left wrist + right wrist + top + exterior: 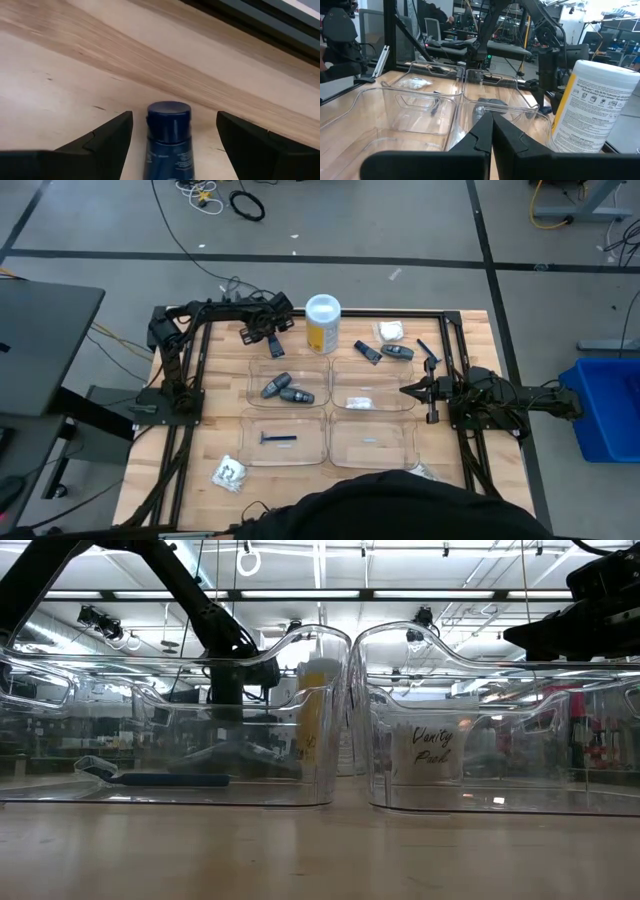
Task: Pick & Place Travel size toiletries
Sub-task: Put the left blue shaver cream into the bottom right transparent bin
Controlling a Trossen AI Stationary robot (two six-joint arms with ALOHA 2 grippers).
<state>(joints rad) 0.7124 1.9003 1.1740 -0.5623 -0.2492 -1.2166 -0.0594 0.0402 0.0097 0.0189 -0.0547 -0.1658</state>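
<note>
My left gripper (262, 338) is open at the table's far left, beside the yellow canister (322, 323). In the left wrist view its fingers (107, 140) stand on either side of a dark blue tube (168, 145) that lies flat on the wood, with a gap on both sides. My right gripper (405, 390) is shut and hovers at the right rim of the far-right tray (372, 385); its closed tips (492, 120) point across the trays. Two grey sticks (285, 388) lie in the far-left tray, a white packet (360, 401) in the far-right one and a blue razor (278, 439) in the near-left one.
Loose on the far right of the table are a white packet (390, 332), a dark tube (367, 352), a grey stick (397, 352) and a blue razor (428, 352). A further packet (230, 473) lies near left. A person's dark shape (400, 505) covers the near edge.
</note>
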